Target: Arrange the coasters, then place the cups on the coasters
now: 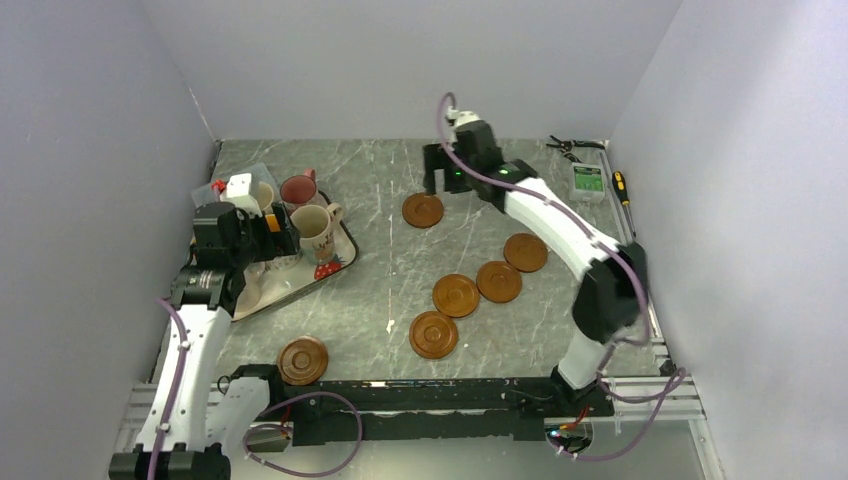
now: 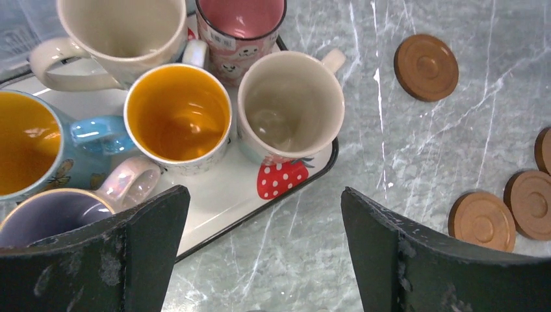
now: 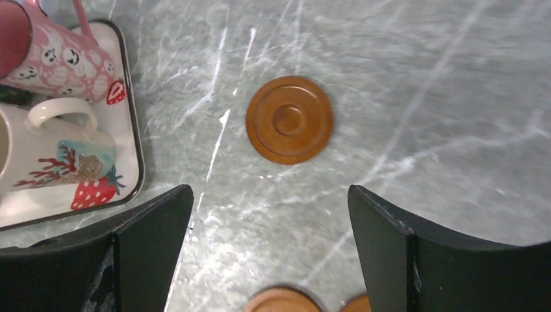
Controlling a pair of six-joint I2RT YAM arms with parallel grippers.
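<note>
Several brown coasters lie on the marble table: one at the back, a loose row of others mid-right, and one near the front left. My right gripper hangs open just behind the back coaster, with nothing between its fingers. Several cups stand on the strawberry-print tray at the left, among them an orange-inside cup, a cream cup, a pink-inside cup and a blue cup. My left gripper hovers open and empty over the cups on the tray.
Pliers, a small green-faced device and a screwdriver lie at the back right. White walls close in the table on three sides. A clear plastic box sits behind the tray.
</note>
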